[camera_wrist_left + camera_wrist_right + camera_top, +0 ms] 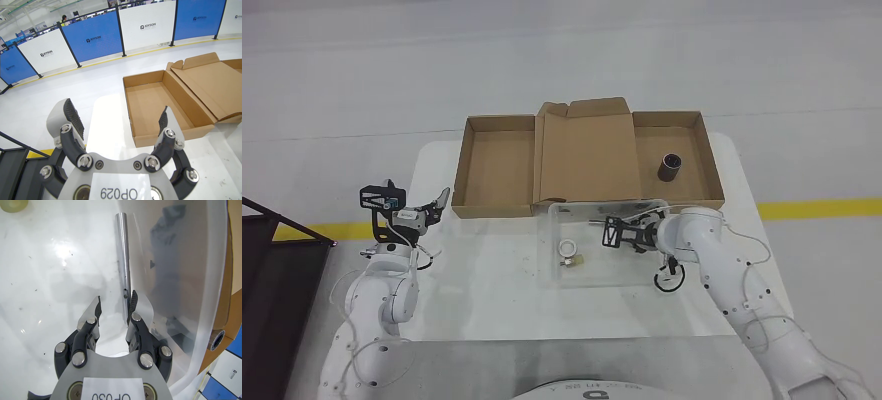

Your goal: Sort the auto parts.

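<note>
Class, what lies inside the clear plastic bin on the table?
The clear bin holds a metal tube along one wall, a white ring beside a yellowish part, and the open right gripper. The bin floor under that gripper is mostly bare.

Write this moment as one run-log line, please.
right claw: open, inside clear bin, beside metal tube | left claw: open, above table edge | cardboard box: dark cylinder in one compartment
</note>
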